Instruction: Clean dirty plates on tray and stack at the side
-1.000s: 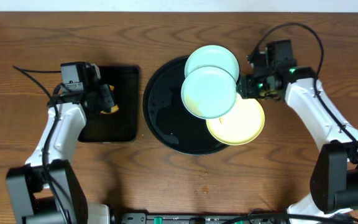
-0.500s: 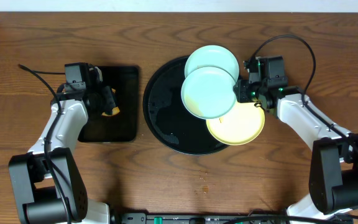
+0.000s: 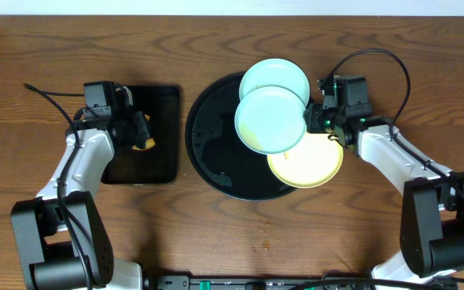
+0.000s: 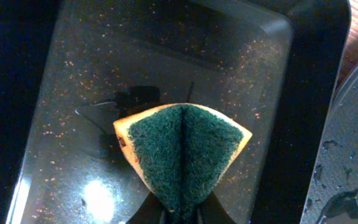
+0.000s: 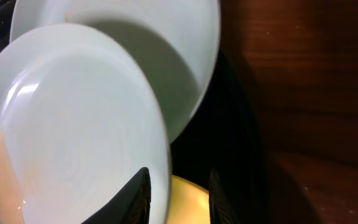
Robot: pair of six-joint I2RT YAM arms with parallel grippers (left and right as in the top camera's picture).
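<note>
Three plates overlap on the right side of the round black tray (image 3: 208,153): a mint plate (image 3: 275,79) at the back, a second mint plate (image 3: 270,119) lying over it, and a yellow plate (image 3: 308,161) in front. My right gripper (image 3: 312,119) is open at the second mint plate's right rim. In the right wrist view one finger (image 5: 138,199) is over that plate (image 5: 73,130) and the other (image 5: 219,199) is beyond its rim, with the yellow plate (image 5: 188,202) between them. My left gripper (image 4: 185,214) is shut on a folded green and yellow sponge (image 4: 185,152).
A smaller rectangular black tray (image 3: 155,165) lies left of the round tray, under the left gripper (image 3: 142,133) and the sponge. Its wet floor (image 4: 61,93) shows in the left wrist view. Bare wooden table lies to the right of the plates. Cables trail behind both arms.
My right gripper has moved in to the second mint plate's right rim. The left arm shifted slightly and still holds the sponge. Little has moved in the last half second.
</note>
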